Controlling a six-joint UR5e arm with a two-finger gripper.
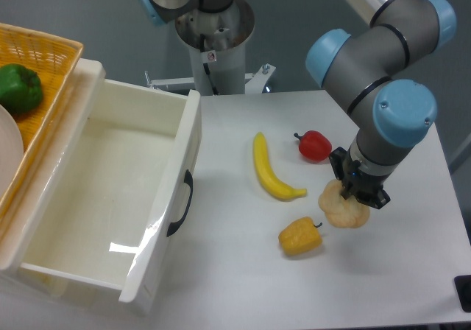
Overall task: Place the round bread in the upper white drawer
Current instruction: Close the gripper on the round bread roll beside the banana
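White worktop (pixel 397 271) before a grey wall. Near right edge, gripper (pixel 357 190) over bread (pixel 343 209), jaw state unclear. Open drawer (pixel 110 190) at left edge.

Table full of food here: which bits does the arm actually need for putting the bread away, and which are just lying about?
Needed:
- round bread, right under the tool
- upper white drawer, pulled open

Just lying about:
- banana
- red pepper
- yellow pepper
- wicker basket holding a green pepper
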